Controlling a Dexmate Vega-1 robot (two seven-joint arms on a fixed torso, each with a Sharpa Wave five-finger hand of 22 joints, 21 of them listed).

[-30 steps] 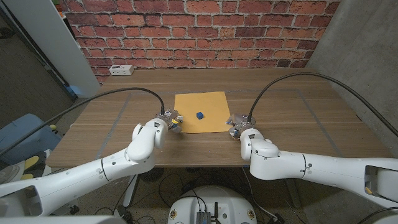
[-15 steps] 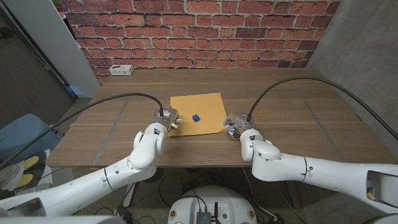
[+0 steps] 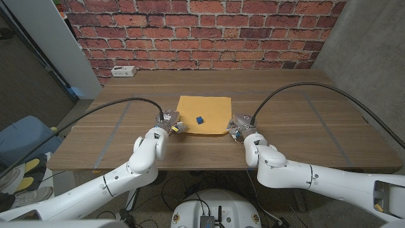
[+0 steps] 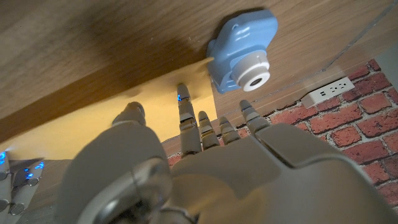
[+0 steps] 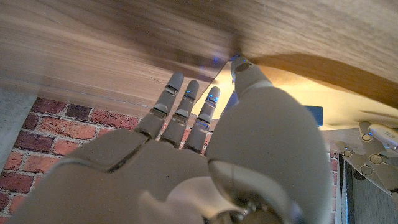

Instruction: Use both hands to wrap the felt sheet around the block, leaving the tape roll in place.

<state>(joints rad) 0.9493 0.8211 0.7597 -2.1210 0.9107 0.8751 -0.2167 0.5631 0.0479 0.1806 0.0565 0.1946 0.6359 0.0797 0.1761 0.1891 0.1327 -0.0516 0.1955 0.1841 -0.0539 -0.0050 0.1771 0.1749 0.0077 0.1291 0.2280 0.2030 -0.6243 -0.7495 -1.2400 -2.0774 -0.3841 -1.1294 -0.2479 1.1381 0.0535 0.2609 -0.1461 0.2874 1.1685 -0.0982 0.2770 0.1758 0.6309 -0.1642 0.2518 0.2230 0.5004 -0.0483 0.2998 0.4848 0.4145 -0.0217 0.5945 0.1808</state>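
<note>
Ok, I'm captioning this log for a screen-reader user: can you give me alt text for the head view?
A yellow felt sheet lies on a wooden table with a small blue block on it. The robot's left hand is at the sheet's left edge and its right hand at the right edge. A brick wall stands behind.

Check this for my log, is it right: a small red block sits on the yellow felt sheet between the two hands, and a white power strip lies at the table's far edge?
One detail is wrong: the block is blue, not red, as the head view shows. It does sit on the yellow felt sheet between the left hand and right hand, and the white power strip lies at the table's far edge.
</note>
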